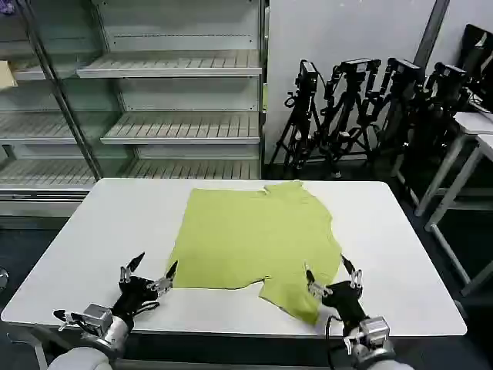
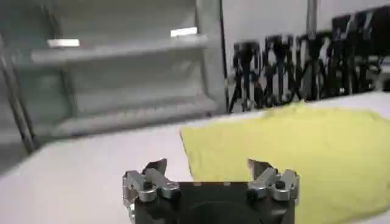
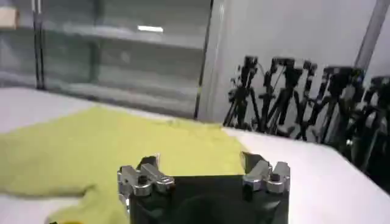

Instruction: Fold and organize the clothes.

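**Both grippers spread wide at the near edge, shirt flat between them**

From my seat, the left gripper [image 1: 150,271] sits low over the table [image 1: 100,231] near its front edge, fingers splayed wide and holding nothing. Its right fingertip is just beside the shirt's near left corner; I cannot tell whether it touches the cloth. In its own wrist view the left gripper [image 2: 208,173] shows both fingers apart, with mostly shirt between them and bare tabletop off to the left.

The right gripper [image 1: 331,276] is at the front edge too, fingers equally wide apart and empty. It hovers over the near right part of the shirt [image 1: 258,235], where a sleeve flap hangs toward the table edge. From the right wrist, the gripper [image 3: 201,167] has lime cloth [image 3: 109,143] spread ahead of it and under one finger.

The shirt lies mostly flat in the middle of the white table (neckline at the right side, a few soft wrinkles).

Behind the table stands a shelf unit [image 1: 169,92], its racks bare. To the right of it, a cluster of black tripods [image 1: 362,108] leans by the wall.
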